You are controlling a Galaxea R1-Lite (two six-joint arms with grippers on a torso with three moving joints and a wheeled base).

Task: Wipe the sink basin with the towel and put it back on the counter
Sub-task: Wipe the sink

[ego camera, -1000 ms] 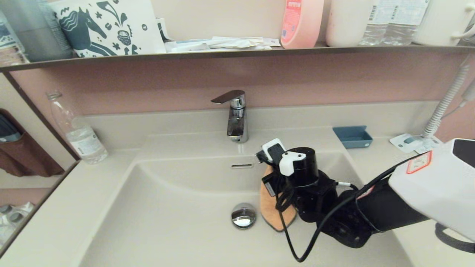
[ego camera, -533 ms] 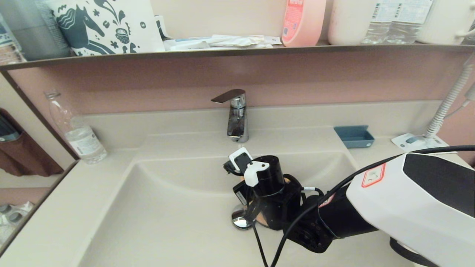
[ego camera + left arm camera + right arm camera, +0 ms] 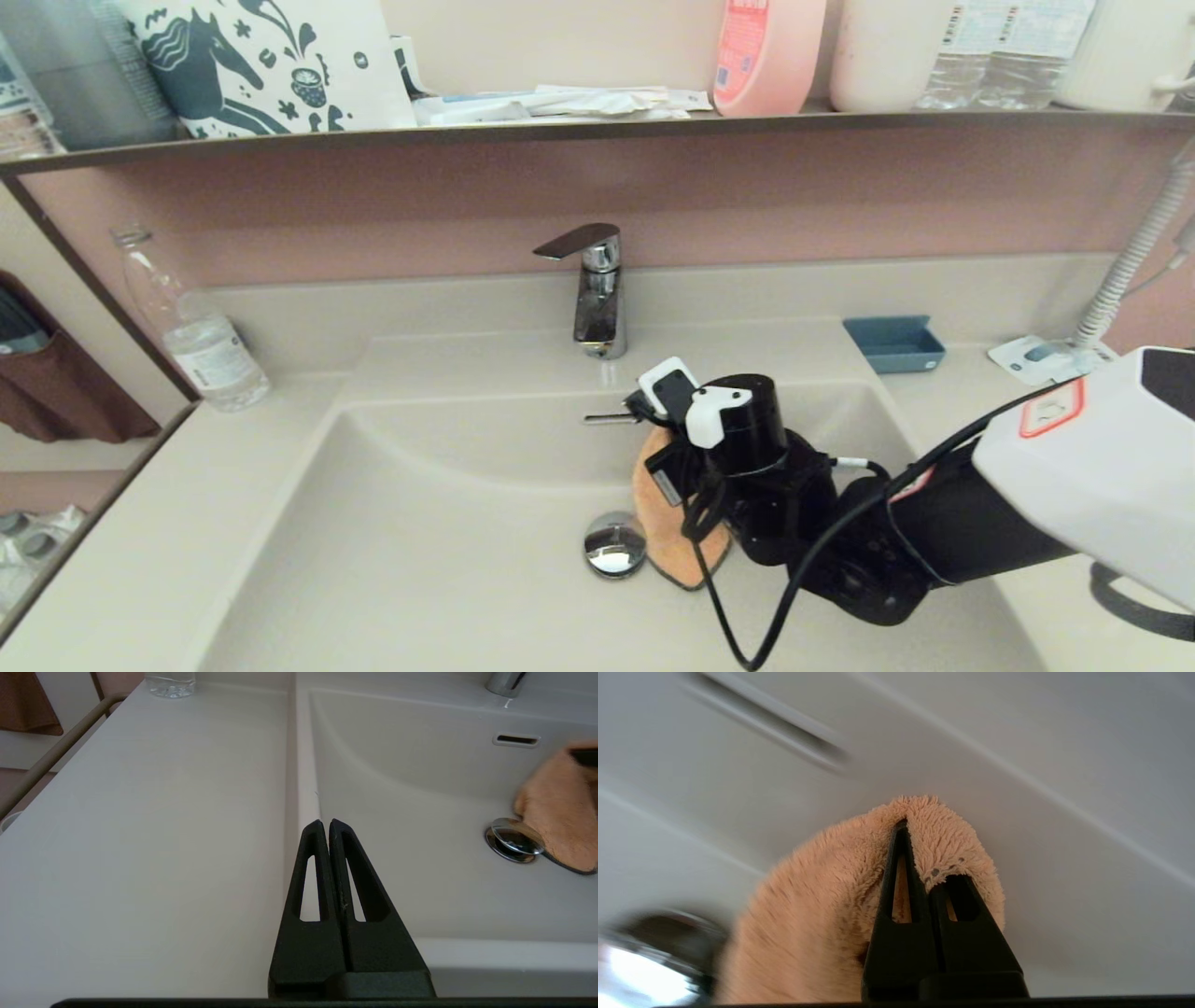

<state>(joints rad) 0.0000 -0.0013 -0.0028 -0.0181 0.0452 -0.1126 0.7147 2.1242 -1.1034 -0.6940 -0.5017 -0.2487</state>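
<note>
The orange-peach towel [image 3: 658,551] lies pressed on the floor of the beige sink basin [image 3: 420,541], just right of the chrome drain plug [image 3: 613,545] and below the overflow slot [image 3: 605,418]. My right gripper [image 3: 910,828] is shut on the towel [image 3: 808,914], which folds over one finger. In the head view the right wrist covers the fingers. My left gripper [image 3: 325,822] is shut and empty. It hovers over the left counter [image 3: 140,812] beside the basin's left rim. The towel [image 3: 558,812] shows at the edge of the left wrist view.
A chrome faucet [image 3: 597,299] stands behind the basin. A water bottle [image 3: 201,345] is on the left counter [image 3: 159,523] and a blue tray [image 3: 894,343] on the right. A coiled white cord [image 3: 1120,271] hangs far right. The dark-edged shelf [image 3: 597,131] above carries bottles and a bag.
My right arm swept the towel left over the drain plug, then back right. The towel now lies beside the plug again, slightly left of where it was a second ago.
</note>
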